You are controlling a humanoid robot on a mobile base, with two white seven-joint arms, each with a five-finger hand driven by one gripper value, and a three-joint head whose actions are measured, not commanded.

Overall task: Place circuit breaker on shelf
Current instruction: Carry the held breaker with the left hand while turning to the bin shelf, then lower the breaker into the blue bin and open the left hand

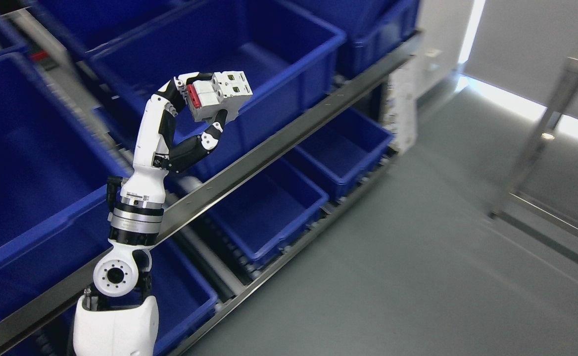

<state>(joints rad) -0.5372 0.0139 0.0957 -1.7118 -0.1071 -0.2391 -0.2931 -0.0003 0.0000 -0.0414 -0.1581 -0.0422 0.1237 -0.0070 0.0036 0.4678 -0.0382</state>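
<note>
One arm shows, w/ the left hand (190, 116) up by the shelf (269, 153). Its fingers (170, 99) and thumb curl round a grey circuit breaker (219, 96) w/ a red part, held in the air in front of a blue bin (279, 54). I think it's the carry step, almost at the drop. Next it likely has to reach fwd over the bin rim, go down a bit, then let go. Right arm isn't in the pic.

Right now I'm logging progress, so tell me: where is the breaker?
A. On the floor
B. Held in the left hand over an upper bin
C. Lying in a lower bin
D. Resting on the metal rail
B: the left hand grips the breaker in the air over an upper blue bin.
</note>
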